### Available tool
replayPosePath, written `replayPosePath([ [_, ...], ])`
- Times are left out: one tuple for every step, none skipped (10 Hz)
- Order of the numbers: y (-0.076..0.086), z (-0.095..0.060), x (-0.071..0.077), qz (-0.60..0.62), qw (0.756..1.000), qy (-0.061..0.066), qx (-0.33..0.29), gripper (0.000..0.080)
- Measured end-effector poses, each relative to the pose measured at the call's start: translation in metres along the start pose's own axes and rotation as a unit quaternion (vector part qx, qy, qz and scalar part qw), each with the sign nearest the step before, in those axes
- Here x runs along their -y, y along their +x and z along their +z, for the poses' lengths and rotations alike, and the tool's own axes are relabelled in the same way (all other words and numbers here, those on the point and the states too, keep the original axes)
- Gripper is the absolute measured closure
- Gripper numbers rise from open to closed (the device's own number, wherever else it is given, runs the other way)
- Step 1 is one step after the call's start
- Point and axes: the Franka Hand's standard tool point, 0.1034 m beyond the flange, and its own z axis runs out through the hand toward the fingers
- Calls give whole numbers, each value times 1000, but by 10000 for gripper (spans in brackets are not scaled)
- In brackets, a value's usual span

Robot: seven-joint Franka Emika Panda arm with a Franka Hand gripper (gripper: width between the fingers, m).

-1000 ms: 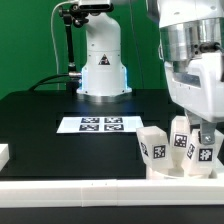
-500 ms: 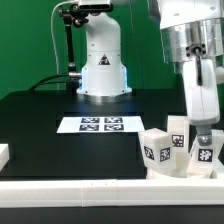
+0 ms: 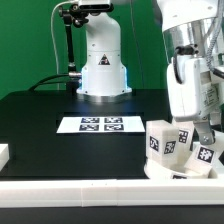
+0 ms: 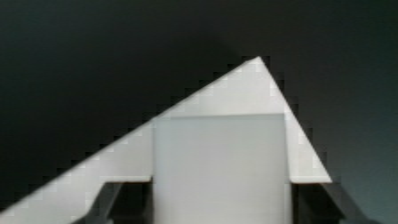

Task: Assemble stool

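Gripper: [image 3: 205, 133] low at the exterior view's right, down among the stool parts; fingers pressed against a white block leg [image 4: 221, 160], which the wrist view shows filling the gap between the 2 dark fingertips.
Held leg: in the exterior view its tagged face [image 3: 204, 154] shows just below the gripper, close to the other pieces.
Seat: white round disc [image 3: 160, 168] on the black table [image 3: 40, 115], near the front edge at the exterior view's right.
Other legs: a tagged block [image 3: 160, 140] standing on the seat, and 1 more tagged piece [image 3: 184, 137] just beside it.
Marker board: flat white sheet of tags [image 3: 97, 124] lying mid-table, well apart from the stool.
Border rail: white strip [image 3: 70, 189] along the front edge.
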Motion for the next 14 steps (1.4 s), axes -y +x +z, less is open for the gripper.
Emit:
replayPosePath([
  [0,0,0,4,1000,0,2,456],
  [1,0,0,19,1000,0,5,456],
  [2,0,1,26,1000,-1,8,456],
  [1,0,0,14,1000,-1,8,456],
  [1,0,0,12,1000,-1,8,373],
  [0,-1,0,8,1000,-4,8,241],
  [-6,-8,-1,-3,1000,-23,10,169],
  [-15,-19,1,-5,1000,-24,19,169],
  [-24,-28,1,-7,999,-21,26,155],
  [-34,-33,-3,-8,999,-21,31,155],
  [-37,-33,-7,-15,999,-21,32,151],
  [-33,-31,-5,-13,999,-21,30,151],
  [-33,-30,-5,-13,999,-21,29,151],
  [-33,-30,-5,-14,999,-21,29,151],
])
